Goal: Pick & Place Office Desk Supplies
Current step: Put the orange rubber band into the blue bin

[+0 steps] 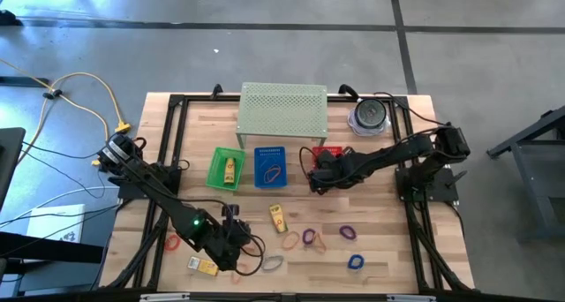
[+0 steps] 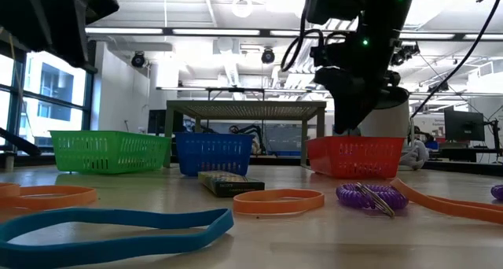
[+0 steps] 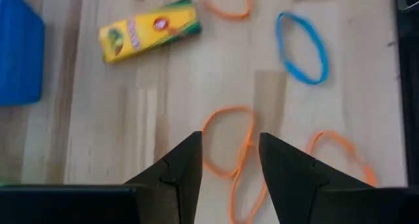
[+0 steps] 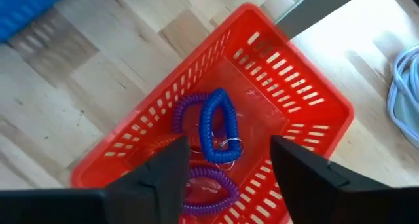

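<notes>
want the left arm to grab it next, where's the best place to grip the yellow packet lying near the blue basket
Grip the yellow packet across its narrow width at mid-length, coming straight down. It lies flat on the table with bare wood along both long sides, so fingers probably fit there. The left hand is open over an orange band and would need to turn to match the packet's slant.

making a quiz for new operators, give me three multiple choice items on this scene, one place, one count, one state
1. Where is the right tool?
A. above the red basket
B. above the green basket
C. beside the shelf's far edge

2. How many baskets stand in a row in front of the shelf?
A. two
B. three
C. five

3. How is the left tool?
A. shut on a packet
B. open, holding nothing
C. shut on a band

Key: 1 A, its wrist view looks down into the red basket. 2 B, green, blue and red. 3 B, its fingers stand apart over an orange band.
</notes>
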`<state>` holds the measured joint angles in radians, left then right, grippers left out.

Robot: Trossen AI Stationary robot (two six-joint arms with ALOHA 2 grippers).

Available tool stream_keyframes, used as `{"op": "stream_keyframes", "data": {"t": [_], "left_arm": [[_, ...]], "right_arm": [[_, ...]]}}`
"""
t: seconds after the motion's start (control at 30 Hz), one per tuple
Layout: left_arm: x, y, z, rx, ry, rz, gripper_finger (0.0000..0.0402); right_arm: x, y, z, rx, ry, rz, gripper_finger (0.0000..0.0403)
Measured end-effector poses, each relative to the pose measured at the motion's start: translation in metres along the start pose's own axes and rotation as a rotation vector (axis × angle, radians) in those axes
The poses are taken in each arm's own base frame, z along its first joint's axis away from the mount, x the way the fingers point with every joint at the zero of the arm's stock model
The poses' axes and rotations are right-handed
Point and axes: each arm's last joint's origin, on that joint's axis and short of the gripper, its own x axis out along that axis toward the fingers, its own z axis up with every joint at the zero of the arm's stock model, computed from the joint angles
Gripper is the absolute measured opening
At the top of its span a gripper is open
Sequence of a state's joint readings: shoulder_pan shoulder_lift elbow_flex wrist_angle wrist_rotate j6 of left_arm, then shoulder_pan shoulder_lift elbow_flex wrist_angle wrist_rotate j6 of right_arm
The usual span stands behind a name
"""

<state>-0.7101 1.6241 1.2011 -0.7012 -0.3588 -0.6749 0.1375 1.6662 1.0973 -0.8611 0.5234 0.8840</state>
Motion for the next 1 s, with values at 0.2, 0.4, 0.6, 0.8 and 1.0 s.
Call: {"op": "stream_keyframes", "data": {"t": [0.2, 0.4, 0.6, 0.8, 1.0], "left_arm": [[-0.001, 0.003, -0.01, -0.041, 0.151, -0.031, 0.0143], [-0.001, 0.01, -0.017, 0.064, 0.221, 0.026, 0.0143], [0.006, 0.008, -0.038, 0.174, 0.256, 0.051, 0.0143], [0.012, 0.003, -0.037, 0.165, 0.201, -0.014, 0.0143], [0.015, 0.005, -0.039, 0.15, 0.24, -0.048, 0.0143]], "right_arm": [[-0.021, -0.002, 0.0, -0.014, -0.063, 0.059, 0.0219], [-0.047, 0.004, -0.011, -0.041, -0.104, 0.172, 0.0219], [-0.066, 0.024, -0.03, -0.087, -0.156, 0.287, 0.022], [-0.08, 0.038, -0.041, -0.093, -0.215, 0.395, 0.022], [-0.093, 0.049, -0.053, -0.104, -0.262, 0.468, 0.022]]}}
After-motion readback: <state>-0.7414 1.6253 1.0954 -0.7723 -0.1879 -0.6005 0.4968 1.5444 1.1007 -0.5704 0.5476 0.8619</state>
